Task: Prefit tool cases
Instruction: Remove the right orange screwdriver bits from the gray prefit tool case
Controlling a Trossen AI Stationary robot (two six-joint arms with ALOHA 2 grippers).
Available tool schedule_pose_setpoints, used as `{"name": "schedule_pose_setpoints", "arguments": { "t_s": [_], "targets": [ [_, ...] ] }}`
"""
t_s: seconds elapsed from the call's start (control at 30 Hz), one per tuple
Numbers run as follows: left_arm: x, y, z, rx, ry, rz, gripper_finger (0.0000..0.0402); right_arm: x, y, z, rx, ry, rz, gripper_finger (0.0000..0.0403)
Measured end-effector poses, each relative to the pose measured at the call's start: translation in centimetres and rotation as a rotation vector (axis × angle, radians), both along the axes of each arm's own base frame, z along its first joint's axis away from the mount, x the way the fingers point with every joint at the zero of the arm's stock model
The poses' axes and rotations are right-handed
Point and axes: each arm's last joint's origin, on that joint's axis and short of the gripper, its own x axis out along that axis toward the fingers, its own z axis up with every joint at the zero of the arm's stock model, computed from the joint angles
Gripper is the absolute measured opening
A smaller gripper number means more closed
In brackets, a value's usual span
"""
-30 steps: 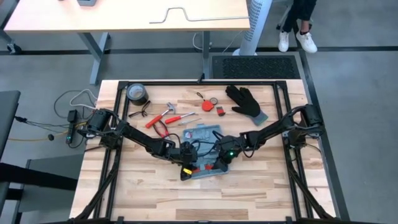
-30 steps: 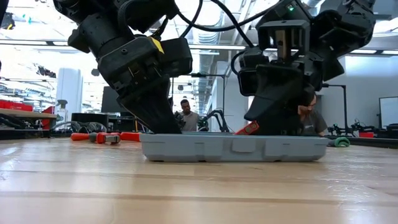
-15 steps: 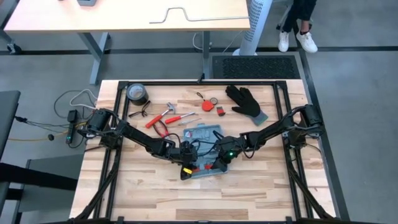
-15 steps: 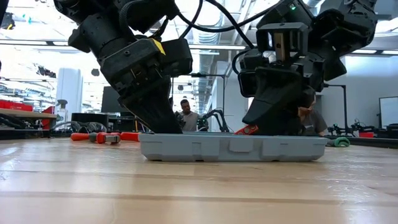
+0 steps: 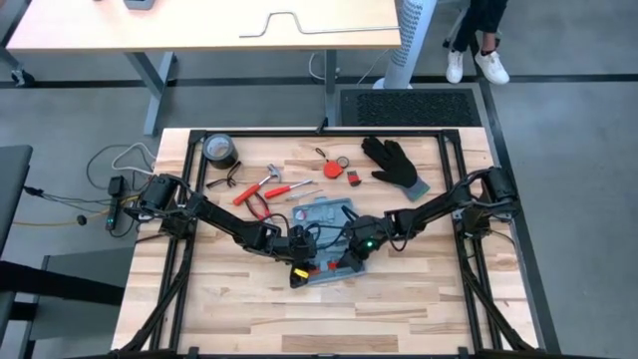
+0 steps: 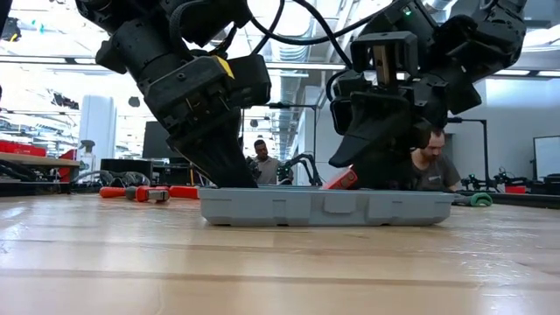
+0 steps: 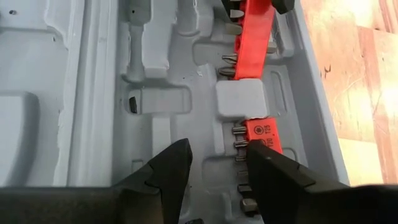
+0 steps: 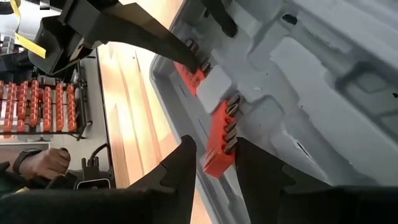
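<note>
Case (image 5: pixel 324 244) open, flat, mid-desk (image 5: pixel 399 309). Left claw (image 7: pixel 214 165) inside case, parted, empty, beside seated red bit holder (image 7: pixel 261 135). Right claw (image 8: pixel 211 158) narrowly parted around second bit holder (image 8: pixel 221 134), tilted at case edge.

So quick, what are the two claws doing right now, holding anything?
Left gripper: open, empty, over the tool case by a red bit holder.
Right gripper: holding the other red bit holder at the case.
</note>
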Motion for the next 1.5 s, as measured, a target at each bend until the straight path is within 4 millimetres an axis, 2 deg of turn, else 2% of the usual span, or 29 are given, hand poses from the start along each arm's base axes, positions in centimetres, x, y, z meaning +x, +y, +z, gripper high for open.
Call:
{"name": "schedule_pose_setpoints", "arguments": {
  "t_s": [0.13,0.37,0.47,0.7,0.87,1.17,1.3,1.5],
  "targets": [
    [0.0,0.0,0.0,0.001,-0.002,0.001,0.0159,-0.1,0.3,-0.1,-0.005,0.015,0.011,0.0101],
    [-0.2,0.0,-0.1,0.002,0.019,0.001,0.0159,0.8,1.3,-1.6,-0.004,0.053,0.027,0.0023],
    [-0.2,0.0,-0.1,-0.001,0.025,-0.003,0.0159,1.4,1.5,-1.8,-0.005,0.046,0.029,0.0023],
    [-0.5,0.0,-0.3,-0.001,0.039,-0.004,0.0156,1.4,1.1,-0.9,-0.009,0.023,0.02,0.0022],
    [-1.0,0.0,-0.8,-0.002,0.059,0.016,0.0144,1.3,1.1,-0.3,-0.012,0.0,0.016,0.0001],
    [-2.1,-0.9,-1.6,-0.035,0.079,0.01,0.013,1.7,0.4,0.0,0.034,-0.046,0.029,0.0002],
    [-2.4,-1.6,-1.7,-0.041,0.079,0.003,0.013,1.2,-0.4,-0.3,0.064,-0.083,0.026,0.0002],
    [-2.7,-2.5,-1.7,-0.066,0.083,-0.004,0.013,-0.6,-1.9,-1.1,0.144,-0.152,-0.055,0.0002]
  ]
}}
